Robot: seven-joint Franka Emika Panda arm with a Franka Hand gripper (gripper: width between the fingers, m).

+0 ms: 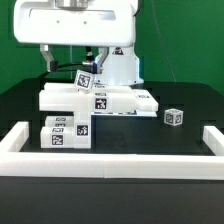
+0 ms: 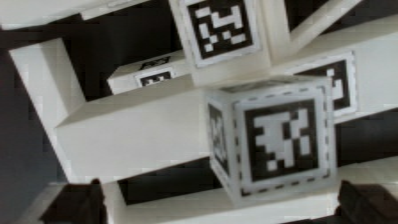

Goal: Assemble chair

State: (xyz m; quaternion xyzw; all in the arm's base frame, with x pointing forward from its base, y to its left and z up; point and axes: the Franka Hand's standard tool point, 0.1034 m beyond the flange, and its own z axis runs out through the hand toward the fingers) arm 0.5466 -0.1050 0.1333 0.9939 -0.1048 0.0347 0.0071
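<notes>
Even light fills both views. The white chair parts (image 1: 95,100) glare, nearly blown out against the dark table (image 1: 180,140); shadows are soft. Close up, tags (image 2: 276,140) blur and my fingers (image 2: 68,205) sit dim.

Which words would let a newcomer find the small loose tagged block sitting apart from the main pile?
On the black tabletop inside the white border rails, find the stacked cluster of matte white tagged chair parts. Toward the exterior view's right of it sits a small white cube-like block. It alone touches no other part, is smaller than the rest, and shows a black-and-white tag.
</notes>
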